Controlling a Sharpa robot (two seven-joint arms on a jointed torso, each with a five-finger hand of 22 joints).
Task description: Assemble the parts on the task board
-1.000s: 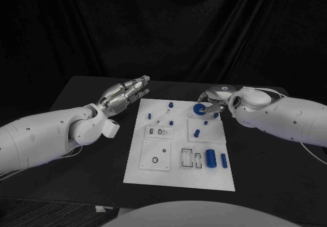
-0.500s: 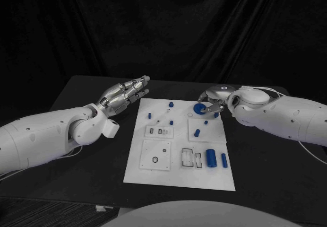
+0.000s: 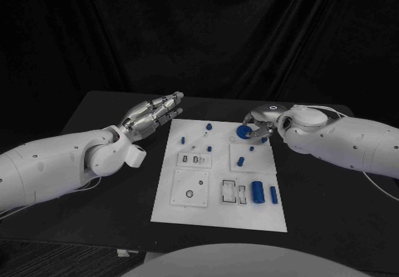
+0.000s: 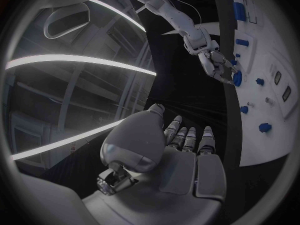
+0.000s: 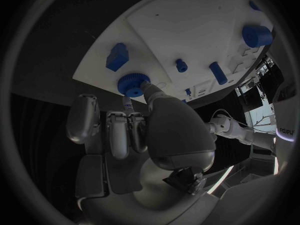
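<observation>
Board point(image 3: 218, 190) lies mid-table. Your right hand point(image 3: 259, 128) pinches the blue gear point(image 3: 243, 132) at the board's 1 o'clock; since a second ago it has hardly moved, perhaps seating it. Left hand point(image 3: 152, 117) waits at 10 o'clock, fingers straight, holding nothing.

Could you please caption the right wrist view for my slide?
Right hand pinches a blue gear-like part at the white task board's edge.

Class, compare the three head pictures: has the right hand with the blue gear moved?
No, hardly: the right hand and blue gear have stayed in place near the far edge of the task board.
</observation>
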